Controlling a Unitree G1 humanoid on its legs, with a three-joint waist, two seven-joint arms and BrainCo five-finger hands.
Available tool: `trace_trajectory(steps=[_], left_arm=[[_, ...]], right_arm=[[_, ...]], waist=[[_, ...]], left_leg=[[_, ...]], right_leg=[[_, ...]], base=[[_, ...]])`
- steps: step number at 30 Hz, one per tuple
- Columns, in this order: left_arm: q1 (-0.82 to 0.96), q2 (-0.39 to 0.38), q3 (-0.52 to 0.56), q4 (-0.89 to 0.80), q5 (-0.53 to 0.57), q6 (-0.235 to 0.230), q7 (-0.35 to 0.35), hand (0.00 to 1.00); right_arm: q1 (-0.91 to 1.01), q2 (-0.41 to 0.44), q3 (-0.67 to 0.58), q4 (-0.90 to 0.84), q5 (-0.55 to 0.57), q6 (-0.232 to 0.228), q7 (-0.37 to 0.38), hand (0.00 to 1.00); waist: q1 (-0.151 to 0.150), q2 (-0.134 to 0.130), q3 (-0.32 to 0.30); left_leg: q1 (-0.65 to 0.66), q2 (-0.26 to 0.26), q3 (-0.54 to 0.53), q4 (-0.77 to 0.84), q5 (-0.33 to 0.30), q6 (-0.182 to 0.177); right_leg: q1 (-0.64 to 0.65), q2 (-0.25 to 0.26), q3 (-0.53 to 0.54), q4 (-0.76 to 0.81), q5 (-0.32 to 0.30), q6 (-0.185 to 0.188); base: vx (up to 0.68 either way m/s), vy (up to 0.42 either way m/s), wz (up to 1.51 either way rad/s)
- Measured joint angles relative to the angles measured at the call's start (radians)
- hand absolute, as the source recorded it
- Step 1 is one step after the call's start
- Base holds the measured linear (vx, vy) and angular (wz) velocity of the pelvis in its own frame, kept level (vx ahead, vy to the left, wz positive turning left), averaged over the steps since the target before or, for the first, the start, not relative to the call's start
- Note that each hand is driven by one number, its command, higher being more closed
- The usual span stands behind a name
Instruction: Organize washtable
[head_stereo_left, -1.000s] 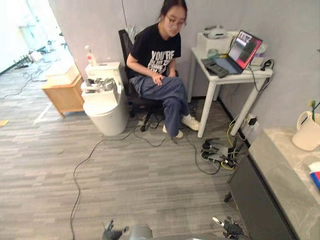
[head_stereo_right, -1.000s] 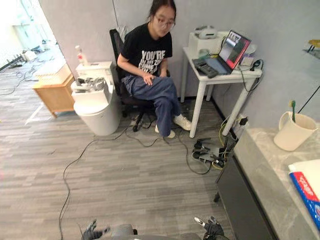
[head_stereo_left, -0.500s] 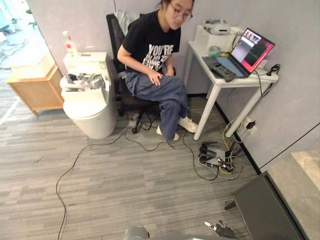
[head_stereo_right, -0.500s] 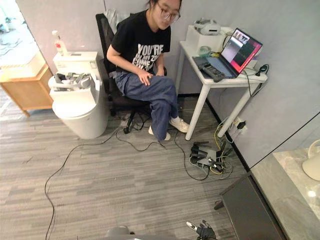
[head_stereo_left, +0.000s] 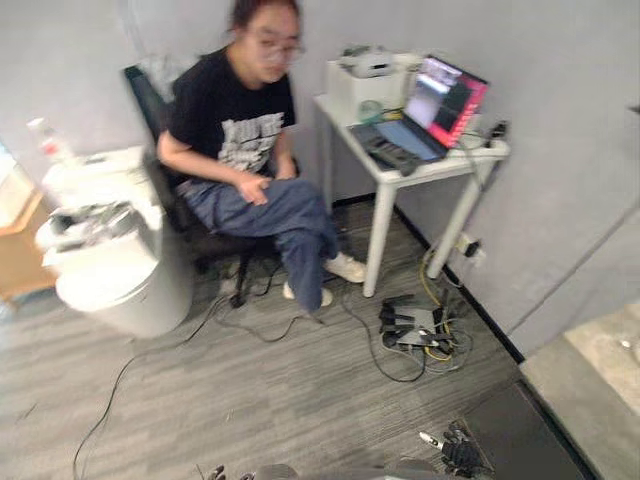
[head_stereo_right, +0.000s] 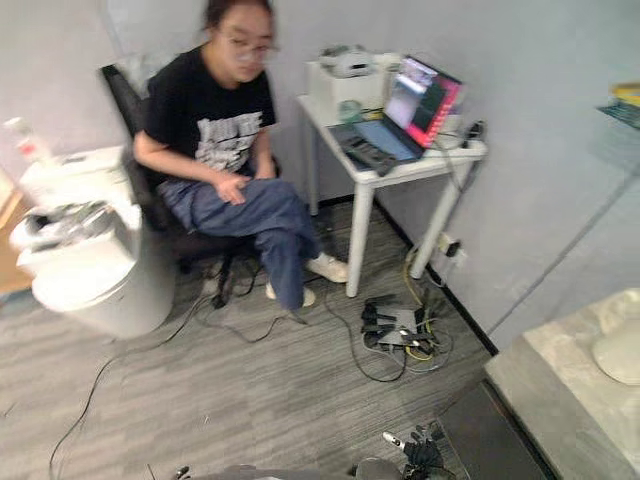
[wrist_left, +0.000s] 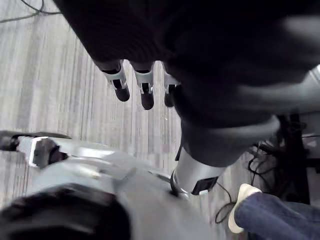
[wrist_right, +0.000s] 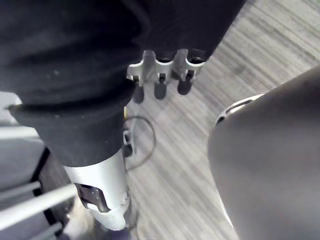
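Stepping right toward the washtable (head_stereo_left: 592, 368) could snag the floor cables (head_stereo_left: 425, 328), while left hand (wrist_left: 143, 86) and right hand (wrist_right: 161, 80) dangle slack-fingered, empty.

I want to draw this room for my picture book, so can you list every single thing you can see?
person: one, black T-shirt and blue trousers, sitting on the chair
chair: one, black, by the back wall
table: one, white, beside the person
laptop: one, open with a pink-lit screen, on the table
box: one, white, at the back of the table
toilet: one, white, on the person's other side
power strip and cables: one tangle, black and yellow, on the floor by the table
counter: one, grey stone, lower right corner
jug: one, cream, on the counter
left hand: one, silver with dark tips, relaxed, holding nothing
right hand: one, silver with dark tips, relaxed, holding nothing
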Motion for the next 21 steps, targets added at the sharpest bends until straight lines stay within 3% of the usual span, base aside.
trace_trajectory(steps=[1,2,3,4,5,6,7,8,9,10,12,14,16,17,19,20,21], left_arm=[[-0.003,0.001,0.01,0.002,-0.003,0.001,-0.003,0.0],[-0.018,0.007,0.003,0.003,0.008,0.009,-0.003,0.0],[-0.031,0.011,-0.001,0.003,0.017,0.009,0.003,0.0],[-0.035,0.02,-0.01,0.002,0.025,0.01,0.011,0.0],[-0.057,0.042,-0.034,-0.002,0.025,0.012,0.017,0.0],[-0.075,0.061,-0.037,0.003,0.026,0.022,0.018,0.0],[-0.079,0.065,-0.037,0.002,0.016,0.023,0.018,0.0],[-0.094,0.08,-0.032,0.012,-0.001,0.022,0.023,0.0],[-0.111,0.082,-0.053,0.021,-0.009,0.019,0.033,0.0],[-0.114,0.078,-0.063,0.022,-0.017,0.019,0.04,0.0],[-0.124,0.081,-0.082,0.025,-0.032,0.02,0.06,0.0],[-0.12,0.108,-0.107,0.039,-0.038,0.021,0.069,0.0],[-0.11,0.159,-0.114,0.043,-0.041,0.026,0.082,0.0],[-0.115,0.161,-0.116,0.044,-0.041,0.028,0.084,0.0],[-0.127,0.14,-0.145,0.041,-0.039,0.021,0.085,0.0],[-0.131,0.111,-0.157,0.042,-0.039,0.019,0.082,0.0],[-0.131,0.093,-0.166,0.042,-0.039,0.019,0.081,0.0]], right_arm=[[0.0,0.003,0.0,-0.002,-0.001,0.0,0.002,0.0],[0.002,0.009,-0.005,-0.02,-0.004,-0.004,0.003,0.0],[0.001,0.011,-0.005,-0.028,-0.007,0.0,0.003,0.0],[0.0,0.017,-0.001,-0.035,-0.011,0.004,0.002,0.0],[0.012,0.03,0.0,-0.042,-0.019,0.005,0.002,0.0],[0.029,0.046,-0.003,-0.051,-0.02,0.004,0.001,0.0],[0.028,0.048,-0.005,-0.053,-0.026,0.005,0.002,0.0],[0.011,0.056,-0.009,-0.042,-0.045,0.004,0.002,0.0],[0.008,0.042,-0.047,-0.033,-0.052,0.004,0.003,0.0],[-0.002,0.034,-0.047,-0.007,-0.056,0.006,0.002,0.0],[-0.02,0.006,-0.067,0.006,-0.061,0.012,0.004,0.0],[-0.034,-0.001,-0.068,0.033,-0.063,0.022,0.003,0.0],[-0.036,0.021,-0.081,0.061,-0.062,0.026,0.003,0.0],[-0.04,0.025,-0.106,0.082,-0.062,0.028,0.001,0.0],[-0.041,0.008,-0.132,0.078,-0.062,0.025,0.002,0.0],[-0.039,-0.017,-0.138,0.081,-0.066,0.024,0.002,0.0],[-0.034,-0.025,-0.138,0.084,-0.077,0.025,0.001,0.0]], waist=[[-0.006,0.002,-0.001],[-0.016,0.012,-0.011],[-0.004,0.016,-0.01],[0.009,0.005,-0.009],[0.007,-0.023,-0.007],[0.006,-0.047,-0.003],[0.011,-0.052,0.0],[0.013,-0.073,0.01],[-0.003,-0.044,0.005],[0.003,-0.048,0.004],[-0.015,0.003,0.001],[-0.013,0.001,0.001],[-0.017,-0.059,0.007],[-0.019,-0.065,0.004],[-0.027,-0.044,0.008],[-0.038,-0.021,0.013],[-0.043,-0.014,0.014]], left_leg=[[0.029,0.003,0.003,-0.033,-0.018,-0.001],[0.072,0.054,0.112,-0.118,-0.05,-0.021],[0.082,0.079,0.167,-0.146,-0.048,-0.023],[0.098,0.09,0.222,-0.173,-0.041,-0.034],[0.13,0.085,0.306,-0.191,-0.036,-0.042],[0.152,0.077,0.372,-0.141,-0.024,-0.068],[0.143,0.072,0.391,-0.066,-0.01,-0.09],[0.104,0.07,0.385,-0.029,-0.056,-0.032],[0.121,0.085,0.372,-0.256,0.062,-0.054],[0.134,0.065,0.418,-0.263,0.071,-0.038],[0.154,0.088,0.487,-0.282,0.073,-0.042],[0.172,0.097,0.531,-0.294,0.081,-0.054],[0.204,0.084,0.582,-0.296,0.085,-0.062],[0.211,0.095,0.59,-0.295,0.096,-0.084],[0.236,0.129,0.592,-0.299,0.113,-0.112],[0.24,0.138,0.576,-0.293,0.123,-0.105],[0.237,0.137,0.554,-0.28,0.132,-0.095]], right_leg=[[-0.001,0.015,0.026,-0.006,0.006,0.009],[-0.053,0.065,0.054,-0.015,0.056,0.06],[-0.077,0.062,0.039,-0.011,0.081,0.084],[-0.094,0.05,-0.025,-0.013,0.091,0.107],[-0.106,-0.019,-0.259,-0.002,0.084,0.101],[-0.097,-0.069,-0.465,0.009,0.094,-0.029],[-0.089,-0.08,-0.523,0.016,0.106,-0.091],[-0.071,-0.105,-0.505,0.0,0.121,-0.116],[-0.067,-0.107,-0.48,-0.009,0.086,-0.073],[-0.076,-0.152,-0.489,0.046,0.038,-0.037],[-0.097,-0.264,-0.497,0.144,-0.035,0.033],[-0.094,-0.309,-0.466,0.09,-0.01,0.062],[-0.051,-0.35,-0.413,-0.067,0.164,0.131],[-0.025,-0.316,-0.398,-0.136,0.145,0.153],[0.005,-0.265,-0.372,-0.198,0.159,0.136],[0.021,-0.243,-0.355,-0.218,0.161,0.132],[0.029,-0.241,-0.347,-0.228,0.162,0.13]], base=[[0.35,0.128,-2.1],[0.23,0.101,-1.96],[0.25,0.116,-2.14],[0.07,0.071,-1.8],[0.08,0.083,-1.94],[0.08,0.078,-1.8],[-0.02,0.095,-1.72],[-0.05,0.084,-1.33],[-0.06,0.074,-1.23],[0.03,0.109,-0.81],[0.06,0.11,-0.81],[0.06,-0.024,-0.86],[0.1,-0.197,-0.91],[0.12,-0.303,-0.71],[0.13,-0.275,-0.67],[0.11,-0.181,-0.52],[0.09,-0.144,-0.39]])
